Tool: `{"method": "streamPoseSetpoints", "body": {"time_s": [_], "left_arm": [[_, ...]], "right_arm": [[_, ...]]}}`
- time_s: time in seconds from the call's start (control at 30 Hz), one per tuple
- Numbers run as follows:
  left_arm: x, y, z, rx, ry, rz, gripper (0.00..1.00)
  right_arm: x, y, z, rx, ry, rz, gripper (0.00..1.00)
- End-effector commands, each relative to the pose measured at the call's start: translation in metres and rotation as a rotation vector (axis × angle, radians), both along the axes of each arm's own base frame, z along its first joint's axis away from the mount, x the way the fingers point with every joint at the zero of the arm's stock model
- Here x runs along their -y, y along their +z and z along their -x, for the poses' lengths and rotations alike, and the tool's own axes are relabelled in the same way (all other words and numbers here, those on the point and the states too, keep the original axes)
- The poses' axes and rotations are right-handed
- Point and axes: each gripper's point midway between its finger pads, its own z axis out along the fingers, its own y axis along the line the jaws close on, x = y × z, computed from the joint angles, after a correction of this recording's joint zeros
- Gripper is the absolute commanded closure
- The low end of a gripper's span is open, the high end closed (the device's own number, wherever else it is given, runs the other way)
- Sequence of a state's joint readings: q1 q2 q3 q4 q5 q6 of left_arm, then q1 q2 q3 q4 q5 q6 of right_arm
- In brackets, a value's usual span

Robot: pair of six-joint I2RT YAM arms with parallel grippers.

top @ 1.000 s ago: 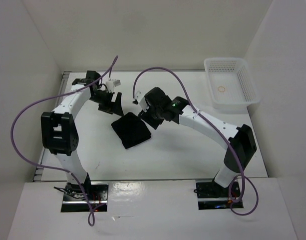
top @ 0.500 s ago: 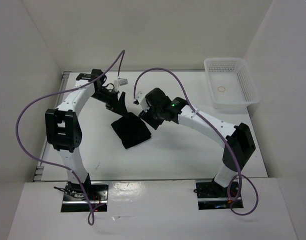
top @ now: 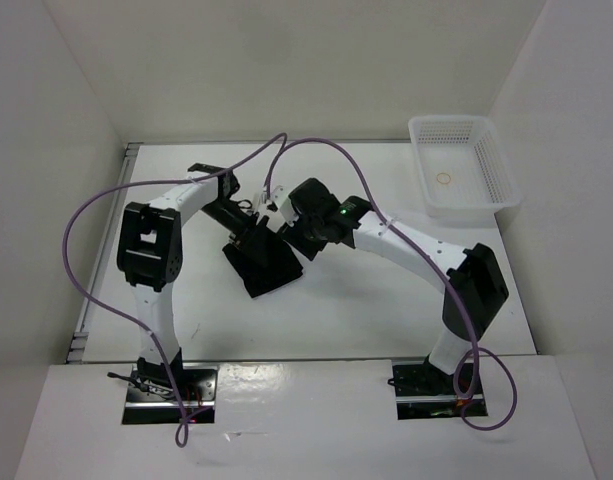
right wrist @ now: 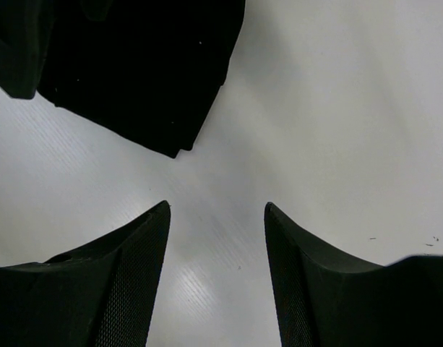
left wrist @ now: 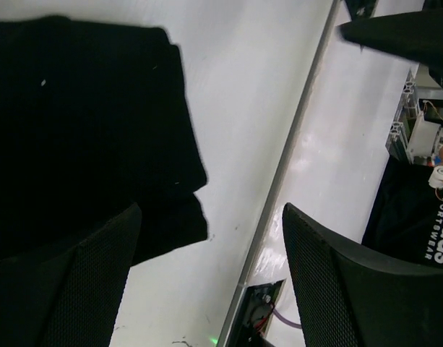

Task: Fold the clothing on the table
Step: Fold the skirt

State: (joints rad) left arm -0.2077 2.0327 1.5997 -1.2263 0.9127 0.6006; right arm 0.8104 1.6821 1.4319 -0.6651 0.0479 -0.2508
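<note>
folded black clothing [top: 266, 262] lies mid table [top: 386, 310], bare white surface all around; left gripper [left wrist: 212, 210] and right gripper [right wrist: 217, 204] both gape empty at its far edge

Overhead camera sees the whole table [top: 376, 300]; both wrist cameras look closely down on the clothing [right wrist: 134, 65].

I see the black garment [top: 266, 265] folded down to a compact, roughly rectangular bundle. It lies flat on the white table [top: 366, 310], a bit left of centre. It sits skewed, long sides diagonal to the table edges. Plain matte fabric, no print (just a few pale lint specks up close). At one corner the layers are stepped, one edge poking past the other. Table surface is smooth and slightly glossy.
</note>
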Motion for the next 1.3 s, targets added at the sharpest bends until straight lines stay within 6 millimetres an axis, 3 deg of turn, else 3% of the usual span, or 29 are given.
{"method": "streamPoseSetpoints", "body": {"time_s": [0.0,0.17,0.3,0.5,0.6,0.7,0.73,0.8,0.83,0.9,0.93,1.0,1.03,1.07,1.1,1.13,1.17,1.2,1.23,1.27], "left_arm": [[-0.007,-0.014,-0.005,0.024,-0.033,0.001,0.15],[-0.035,-0.033,-0.025,0.029,0.009,-0.009,0.15],[-0.053,-0.058,-0.025,-0.03,0.022,-0.003,0.15],[-0.073,-0.102,-0.008,-0.119,0.042,-0.018,0.15],[-0.078,-0.115,-0.005,-0.137,0.036,-0.032,0.15],[-0.083,-0.106,-0.007,-0.133,0.036,-0.037,0.15],[-0.086,-0.099,-0.011,-0.111,0.038,-0.033,0.15],[-0.087,-0.059,-0.028,-0.038,0.082,-0.032,0.15],[-0.09,-0.027,-0.037,0.06,0.106,-0.035,0.15],[-0.093,0.012,-0.048,0.173,0.135,-0.067,0.11],[-0.097,0.058,-0.058,0.282,0.193,-0.081,0.08],[-0.101,0.106,-0.066,0.387,0.263,-0.08,0.0],[-0.108,0.141,-0.068,0.442,0.366,-0.092,0.0],[-0.113,0.166,-0.072,0.503,0.419,-0.099,0.0],[-0.122,0.176,-0.071,0.528,0.478,-0.134,0.0],[-0.128,0.207,-0.07,0.59,0.591,-0.136,0.0],[-0.143,0.215,-0.07,0.614,0.674,-0.166,0.0],[-0.158,0.208,-0.067,0.603,0.75,-0.23,0.0],[-0.17,0.223,-0.061,0.645,0.84,-0.234,0.0],[-0.178,0.221,-0.056,0.644,0.879,-0.247,0.0]], "right_arm": [[-0.004,-0.002,-0.009,0.018,-0.025,-0.02,0.4],[0.0,-0.009,-0.011,0.005,-0.034,-0.006,0.4],[0.0,-0.018,-0.011,-0.01,-0.034,0.009,0.4],[0.0,-0.026,-0.011,-0.022,-0.034,0.023,0.4],[0.003,-0.03,-0.014,-0.029,-0.043,0.029,0.4],[0.004,-0.029,-0.015,-0.022,-0.05,0.036,0.4],[0.004,-0.029,-0.015,-0.022,-0.05,0.036,0.4],[0.005,-0.018,-0.015,-0.003,-0.05,0.016,0.4],[0.008,-0.011,-0.021,0.015,-0.068,0.008,0.4],[0.018,0.004,-0.027,0.041,-0.095,-0.018,0.4],[0.019,0.014,-0.031,0.051,-0.098,-0.043,0.4],[0.035,0.037,-0.041,0.084,-0.148,-0.09,0.4],[0.041,0.044,-0.044,0.094,-0.172,-0.106,0.4],[0.046,0.05,-0.047,0.1,-0.181,-0.124,0.4],[0.059,0.055,-0.051,0.104,-0.206,-0.137,0.39],[0.068,0.064,-0.049,0.123,-0.221,-0.153,0.39],[0.075,0.068,-0.049,0.133,-0.235,-0.159,0.37],[0.086,0.071,-0.051,0.139,-0.259,-0.161,0.35],[0.097,0.075,-0.048,0.158,-0.281,-0.161,0.35],[0.104,0.079,-0.05,0.177,-0.301,-0.165,0.35]]}}
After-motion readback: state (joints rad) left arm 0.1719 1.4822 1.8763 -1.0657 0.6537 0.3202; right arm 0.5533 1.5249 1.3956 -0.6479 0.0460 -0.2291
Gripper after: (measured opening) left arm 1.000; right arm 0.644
